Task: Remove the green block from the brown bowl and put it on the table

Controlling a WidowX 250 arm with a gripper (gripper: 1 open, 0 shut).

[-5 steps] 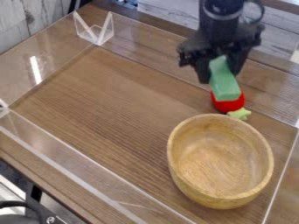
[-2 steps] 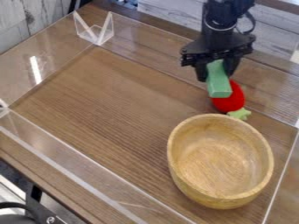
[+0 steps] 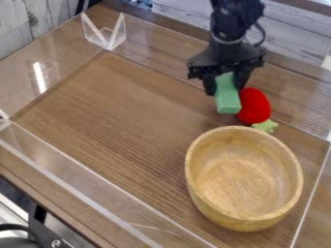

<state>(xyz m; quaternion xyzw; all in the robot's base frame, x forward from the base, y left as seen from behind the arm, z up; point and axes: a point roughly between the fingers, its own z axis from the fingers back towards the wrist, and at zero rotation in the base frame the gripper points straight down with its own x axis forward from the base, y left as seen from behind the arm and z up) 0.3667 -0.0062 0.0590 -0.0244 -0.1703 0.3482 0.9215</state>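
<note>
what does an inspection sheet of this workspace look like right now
surface: wooden table with clear plastic walls around it
job's things: green block is out of the brown bowl, held between the jaws close above the table; whether it touches the wood cannot be told; the bowl looks empty
clutter: red strawberry-like toy beside the green block, behind the bowl; small clear stand at the far left corner
grippers: gripper pointing steeply down, shut on the green block
cables: a black cable loops out at the right side of the arm, above the gripper; some dark shapes at the bottom left edge are too cut off to identify
surroundings: pale boards behind the table, otherwise nothing seen
</note>
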